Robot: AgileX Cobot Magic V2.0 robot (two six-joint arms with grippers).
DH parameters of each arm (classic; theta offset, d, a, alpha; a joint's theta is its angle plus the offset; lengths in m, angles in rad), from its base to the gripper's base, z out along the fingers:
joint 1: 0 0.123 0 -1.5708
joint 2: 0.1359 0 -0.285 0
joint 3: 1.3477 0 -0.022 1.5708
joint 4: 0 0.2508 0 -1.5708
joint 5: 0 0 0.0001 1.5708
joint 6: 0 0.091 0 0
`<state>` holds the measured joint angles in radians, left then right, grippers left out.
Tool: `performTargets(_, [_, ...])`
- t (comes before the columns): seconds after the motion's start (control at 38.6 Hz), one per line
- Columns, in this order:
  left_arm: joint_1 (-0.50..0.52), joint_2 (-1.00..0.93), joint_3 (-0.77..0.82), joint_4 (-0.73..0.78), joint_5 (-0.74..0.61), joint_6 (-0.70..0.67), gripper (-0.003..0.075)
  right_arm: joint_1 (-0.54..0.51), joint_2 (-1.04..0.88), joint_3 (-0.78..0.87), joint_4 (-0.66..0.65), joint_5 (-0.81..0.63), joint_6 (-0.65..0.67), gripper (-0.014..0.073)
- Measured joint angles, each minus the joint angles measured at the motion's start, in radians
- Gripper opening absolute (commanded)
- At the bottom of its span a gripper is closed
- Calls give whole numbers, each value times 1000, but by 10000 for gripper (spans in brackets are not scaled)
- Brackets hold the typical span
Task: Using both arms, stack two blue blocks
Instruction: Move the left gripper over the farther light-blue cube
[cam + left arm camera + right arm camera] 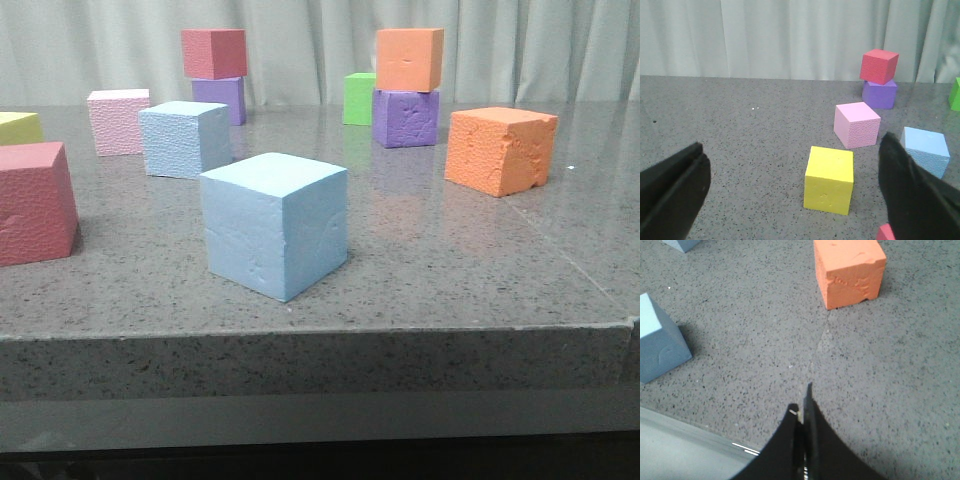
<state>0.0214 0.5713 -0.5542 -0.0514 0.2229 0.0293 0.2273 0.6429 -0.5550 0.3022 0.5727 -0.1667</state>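
The smooth blue block [275, 222] sits near the table's [480, 270] front edge; the pebbled blue block [185, 138] lies at its 11 o'clock, a pink cube [118, 121] just beside it. Left gripper [790, 192] spread wide over a yellow cube [829, 179] (nothing held); right gripper [804, 412] pressed together, empty, an orange cube [849, 271] ahead.

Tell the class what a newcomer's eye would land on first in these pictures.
A big smooth blue block sits near the table's front edge, its pebbled blue twin behind it to the left. Two-cube towers stand at the back: red on purple, orange on purple.
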Motion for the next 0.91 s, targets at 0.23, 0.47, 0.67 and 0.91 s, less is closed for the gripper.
performTargets(0.23, [-66,204,-127,0,3,0,661,0,-99,48,0,-23,0,-69])
performTargets(0.47, [-210,508,-377,0,155,0,661,0,-101,48,0,-27,0,-69])
performTargets(0.67, [-322,792,-679,0,382,45,661,0,-101,50,0,-27,0,-69])
performTargets(0.91, [-394,1045,-970,0,573,82,661,0,-101,50,0,-27,0,-69])
